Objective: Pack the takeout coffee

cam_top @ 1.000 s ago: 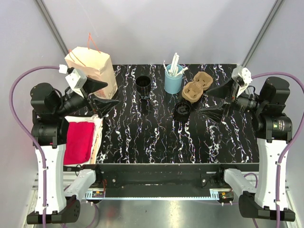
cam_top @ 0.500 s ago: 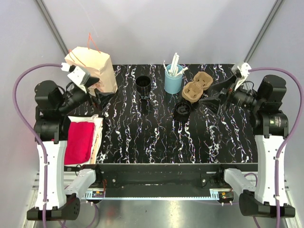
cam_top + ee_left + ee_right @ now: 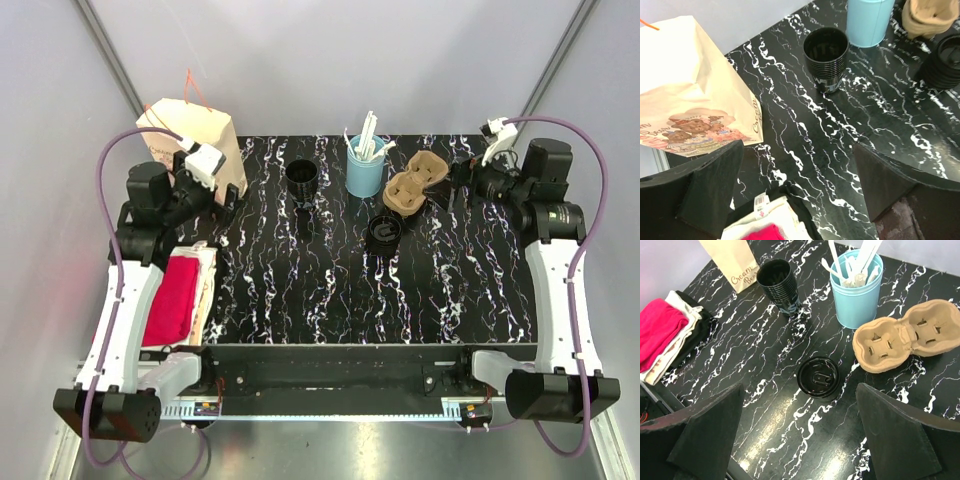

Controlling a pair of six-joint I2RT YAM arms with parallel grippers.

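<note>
1. The takeout coffee [image 3: 383,232] stands upright and lidded near the middle of the desk [image 3: 330,290], just nearer than the pulp cup carrier [image 3: 412,186].
2. The left claw [image 3: 797,147] is released and empty, by the desk's left edge beside the paper bag [image 3: 200,140].
3. The right claw [image 3: 799,395] is released and empty, apparently above the far right corner.

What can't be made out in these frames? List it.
Takeout coffee: contents, any view; its lid covers them. In the left wrist view the right edge crops it.
Paper bag: inside; top view shows only its outside, both wrist views crop it at an edge.
Lidless cup: bottom, too dark in every view.
</note>
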